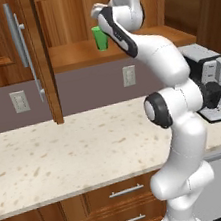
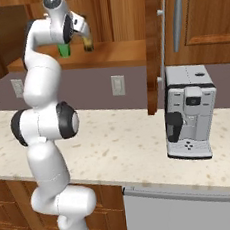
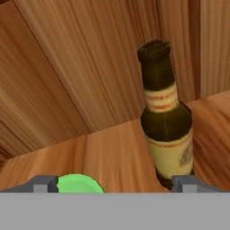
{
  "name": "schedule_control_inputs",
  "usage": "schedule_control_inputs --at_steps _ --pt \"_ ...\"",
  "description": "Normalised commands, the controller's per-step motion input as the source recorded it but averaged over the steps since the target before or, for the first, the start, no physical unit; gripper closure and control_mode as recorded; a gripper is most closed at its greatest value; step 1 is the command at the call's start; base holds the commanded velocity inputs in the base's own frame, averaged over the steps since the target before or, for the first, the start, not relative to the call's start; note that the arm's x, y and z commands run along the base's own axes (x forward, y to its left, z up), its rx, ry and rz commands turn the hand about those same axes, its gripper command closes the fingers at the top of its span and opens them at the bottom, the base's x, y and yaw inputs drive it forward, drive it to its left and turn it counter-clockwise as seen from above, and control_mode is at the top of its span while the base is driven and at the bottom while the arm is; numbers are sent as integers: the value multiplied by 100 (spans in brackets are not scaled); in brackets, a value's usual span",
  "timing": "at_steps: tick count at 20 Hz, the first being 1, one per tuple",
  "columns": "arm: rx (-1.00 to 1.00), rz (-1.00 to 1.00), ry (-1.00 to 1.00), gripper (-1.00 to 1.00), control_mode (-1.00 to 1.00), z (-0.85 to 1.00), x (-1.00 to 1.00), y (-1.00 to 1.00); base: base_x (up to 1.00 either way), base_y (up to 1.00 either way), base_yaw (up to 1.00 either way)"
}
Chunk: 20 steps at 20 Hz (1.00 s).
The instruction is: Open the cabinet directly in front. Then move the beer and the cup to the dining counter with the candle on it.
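The cabinet (image 1: 123, 47) stands open, and its door (image 1: 43, 57) is swung out toward me. On its shelf the brown beer (image 3: 166, 121) stands upright to the right of the green cup (image 3: 78, 185). From the base views the beer (image 2: 88, 44) and cup (image 1: 100, 38) sit side by side near the shelf's front. My gripper (image 3: 116, 184) is open and above the cup, tilted down toward them, inside the cabinet mouth. In the hand view its right fingertip (image 3: 186, 183) is at the beer's base and its left fingertip (image 3: 45, 184) is beside the cup's rim. Nothing is held. The dining counter and the candle are out of view.
A beige speckled counter (image 1: 64, 155) runs below the cabinet, backed by a wall with outlets (image 1: 129, 75). A coffee machine (image 2: 189, 111) stands on it to the right. The right cabinet door (image 2: 152, 47) also hangs open. Drawers (image 1: 125, 191) sit under the counter.
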Motion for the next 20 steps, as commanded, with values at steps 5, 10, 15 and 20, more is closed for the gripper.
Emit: schedule_control_inputs --at_steps 5,10,15,20 --pt "-1 0 -10 -100 -100 -21 -67 0 0 0 0" --pt "-1 0 0 -100 -100 -23 -17 0 0 0 0" --pt "2 -1 -5 -100 -100 25 25 0 0 0 0" --pt "7 -3 -9 -100 -100 97 6 0 0 0 0"
